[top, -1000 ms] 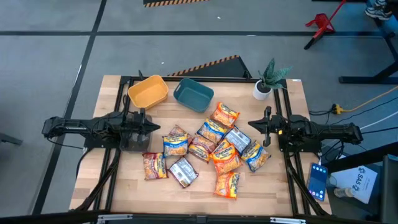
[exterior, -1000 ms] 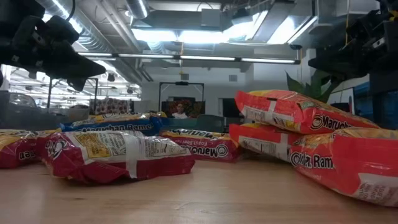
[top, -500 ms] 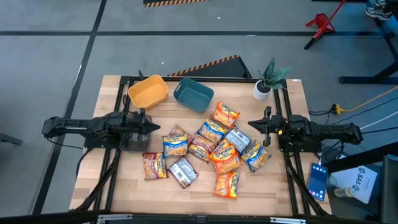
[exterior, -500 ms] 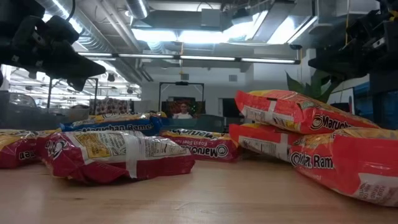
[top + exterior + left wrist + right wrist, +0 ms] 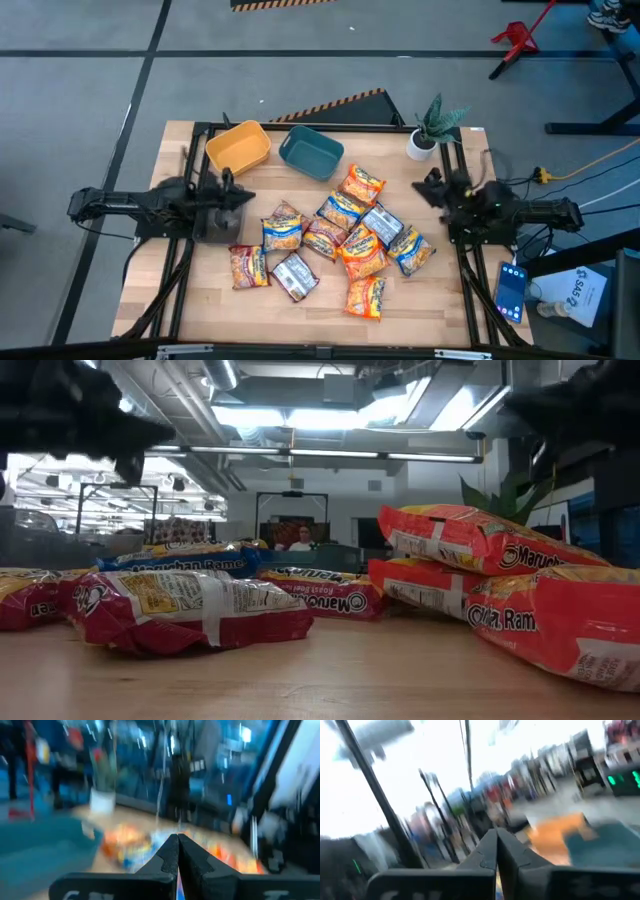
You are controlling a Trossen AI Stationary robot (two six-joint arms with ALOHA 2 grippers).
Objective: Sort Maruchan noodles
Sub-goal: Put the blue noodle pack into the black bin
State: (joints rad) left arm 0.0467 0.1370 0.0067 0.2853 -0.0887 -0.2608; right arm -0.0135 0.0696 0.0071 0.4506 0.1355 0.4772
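Noodles (image 5: 335, 240) heaped beside yellow bin (image 5: 238, 148) and teal bin (image 5: 311, 152), left gripper (image 5: 240, 196) and right gripper (image 5: 424, 187) pinched together, holding nothing.

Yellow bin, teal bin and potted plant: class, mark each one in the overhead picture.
yellow bin (image 5: 238, 148), high view, bare inside floor.
teal bin (image 5: 311, 152), high view, bare inside floor.
potted plant (image 5: 421, 144), high view, white pot.

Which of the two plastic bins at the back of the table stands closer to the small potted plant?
The teal rectangular plastic bin. It sits between the yellow plastic bin and the small potted plant, so the yellow one is farther away.
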